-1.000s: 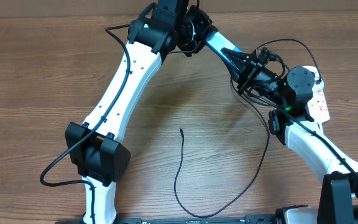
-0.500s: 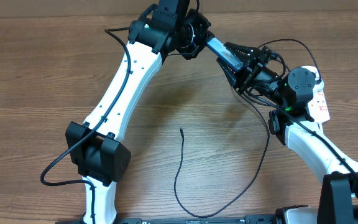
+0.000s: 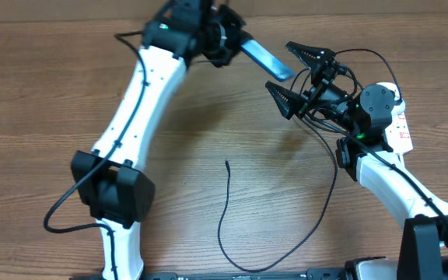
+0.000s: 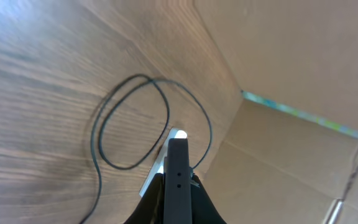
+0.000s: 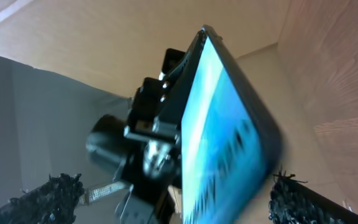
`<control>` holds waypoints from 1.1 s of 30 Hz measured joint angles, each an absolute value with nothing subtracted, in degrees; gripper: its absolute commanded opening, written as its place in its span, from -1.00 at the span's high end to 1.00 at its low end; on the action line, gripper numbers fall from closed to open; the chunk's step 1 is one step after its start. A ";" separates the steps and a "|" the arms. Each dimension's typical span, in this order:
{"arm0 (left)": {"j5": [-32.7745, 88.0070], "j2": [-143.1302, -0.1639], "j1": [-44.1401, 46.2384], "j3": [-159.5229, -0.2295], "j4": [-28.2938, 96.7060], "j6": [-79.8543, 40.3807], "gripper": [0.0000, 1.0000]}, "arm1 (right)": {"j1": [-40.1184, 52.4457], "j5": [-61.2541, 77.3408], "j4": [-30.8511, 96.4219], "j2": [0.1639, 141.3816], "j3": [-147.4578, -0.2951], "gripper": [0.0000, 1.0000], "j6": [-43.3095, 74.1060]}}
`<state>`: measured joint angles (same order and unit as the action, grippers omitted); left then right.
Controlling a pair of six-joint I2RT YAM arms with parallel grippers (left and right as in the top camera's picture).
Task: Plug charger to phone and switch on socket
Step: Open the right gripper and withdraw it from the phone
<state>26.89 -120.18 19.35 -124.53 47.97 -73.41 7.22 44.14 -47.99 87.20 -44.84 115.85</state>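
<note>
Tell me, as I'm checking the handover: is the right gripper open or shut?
Open. The right gripper has its fingers spread wide apart, not clamped on the phone, which the left gripper holds.

Left arm (image 3: pixel 142 101): extended from near edge of table up to far edge, wrist turned right. Left gripper (image 3: pixel 236 44): clamped on the phone (image 3: pixel 264 59), held off the table. Right arm (image 3: pixel 387 179): bent in from near right corner. Right gripper (image 3: pixel 292 75): pointing left, fingers spread wide, nothing gripped.
</note>
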 measured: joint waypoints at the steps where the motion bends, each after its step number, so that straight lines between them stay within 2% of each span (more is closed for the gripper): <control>1: 28.01 -120.18 18.04 -124.53 48.01 -72.51 0.92 | 7.22 44.38 -47.99 87.20 -44.84 -1.00 115.52; 8: 39.51 -120.18 8.47 -124.53 50.04 -60.07 0.92 | 7.22 47.11 -47.97 87.18 -44.84 -1.00 108.57; 16: 53.95 -120.18 1.87 -124.49 58.08 -38.02 0.92 | 7.22 52.75 -42.48 87.18 -44.84 -0.99 90.13; 24: 58.06 -120.18 -2.81 -124.49 66.08 -23.64 0.92 | 7.22 53.74 -34.26 87.15 -44.86 -0.98 80.34; 33: 58.41 -120.18 -6.02 -124.49 67.72 -18.44 0.92 | 7.22 52.18 -28.91 87.15 -45.19 -0.98 76.47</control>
